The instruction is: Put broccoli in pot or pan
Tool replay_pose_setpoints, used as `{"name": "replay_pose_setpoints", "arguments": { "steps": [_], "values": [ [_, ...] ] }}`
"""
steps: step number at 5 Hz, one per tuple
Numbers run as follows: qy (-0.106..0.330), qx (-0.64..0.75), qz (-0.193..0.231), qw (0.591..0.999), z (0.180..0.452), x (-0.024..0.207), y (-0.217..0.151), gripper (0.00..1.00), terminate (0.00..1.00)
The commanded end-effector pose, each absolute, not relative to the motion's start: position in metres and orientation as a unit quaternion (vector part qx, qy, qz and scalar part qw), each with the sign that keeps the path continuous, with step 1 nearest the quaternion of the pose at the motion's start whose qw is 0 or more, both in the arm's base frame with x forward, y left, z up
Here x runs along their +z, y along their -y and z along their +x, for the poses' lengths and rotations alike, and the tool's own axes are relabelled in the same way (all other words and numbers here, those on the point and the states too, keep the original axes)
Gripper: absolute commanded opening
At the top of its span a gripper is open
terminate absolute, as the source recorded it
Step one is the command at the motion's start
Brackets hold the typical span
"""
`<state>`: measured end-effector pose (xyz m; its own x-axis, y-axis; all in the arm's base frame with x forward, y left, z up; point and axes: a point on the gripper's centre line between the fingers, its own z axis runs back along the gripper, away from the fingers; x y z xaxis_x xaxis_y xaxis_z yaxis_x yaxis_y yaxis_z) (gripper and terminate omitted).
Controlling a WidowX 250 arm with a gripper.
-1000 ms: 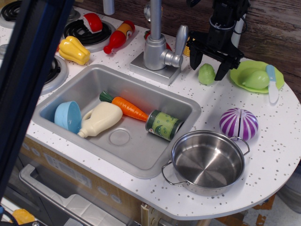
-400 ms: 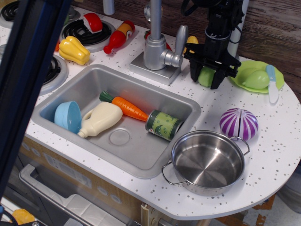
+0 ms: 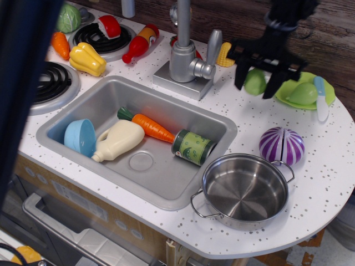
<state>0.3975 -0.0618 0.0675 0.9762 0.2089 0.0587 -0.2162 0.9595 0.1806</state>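
Note:
The broccoli (image 3: 255, 82) is a small light-green lump held between the two black fingers of my gripper (image 3: 255, 79). It sits just above the speckled white counter, between the faucet and the lime plate. The gripper is shut on it, one finger on each side. The pot (image 3: 244, 195) is a shiny steel round pot with two loop handles. It stands empty at the counter's front right, well in front of the gripper.
A purple striped ball (image 3: 281, 145) lies between gripper and pot. A lime plate (image 3: 289, 84) with a pale-green pear (image 3: 303, 93) and a knife (image 3: 320, 97) is at right. The sink (image 3: 100, 94) holds a carrot, a can, a bottle and a blue bowl. The faucet (image 3: 183, 55) and corn (image 3: 224, 55) stand at left.
The gripper came down around the broccoli, closed on it, and has moved it slightly right and up toward the lime plate. The dark foreground bar shifted left.

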Motion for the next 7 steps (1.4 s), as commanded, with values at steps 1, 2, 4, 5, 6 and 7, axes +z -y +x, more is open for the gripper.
{"name": "replay_pose_setpoints", "arguments": {
  "steps": [1,2,4,5,6,7],
  "values": [
    [0.067,0.18,0.115,0.975,0.345,0.112,0.063,0.0,0.0],
    [0.06,0.219,0.107,0.968,0.295,0.091,0.074,0.0,0.0],
    [0.047,0.175,0.105,0.978,0.245,0.056,0.089,0.0,0.0],
    [0.038,0.15,0.072,0.985,0.248,0.048,0.089,1.0,0.0],
    [0.051,0.164,0.048,0.984,0.251,0.043,0.1,1.0,0.0],
    [0.051,0.164,0.048,0.984,0.251,0.043,0.1,1.0,1.0]
  ]
}}
